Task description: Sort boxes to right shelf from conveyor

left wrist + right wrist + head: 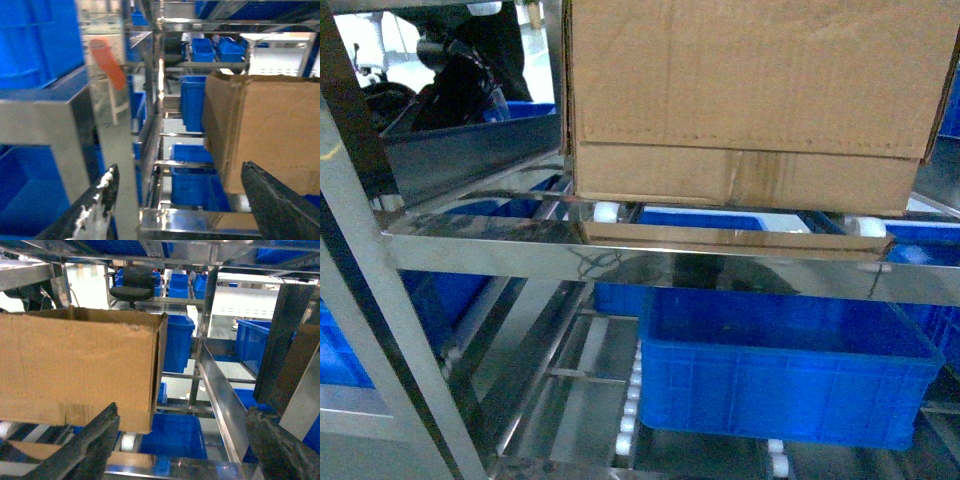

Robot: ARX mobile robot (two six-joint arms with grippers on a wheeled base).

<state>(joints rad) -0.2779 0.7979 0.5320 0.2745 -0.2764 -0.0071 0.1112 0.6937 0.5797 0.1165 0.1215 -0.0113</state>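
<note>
While seated on roller rails (607, 212) of right shelf (620, 255): box (750, 100). Left end effector (182, 200), right end effector (182, 440) wide, empty. Withdraw straight, avoiding box sides.

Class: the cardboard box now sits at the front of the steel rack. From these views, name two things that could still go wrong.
1. The cardboard box rests on white roller wheels near the rack's front rail; it may roll or skew.
2. Both grippers, left and right, are open and clear of the box corners, so moving forward again could bump it.
</note>
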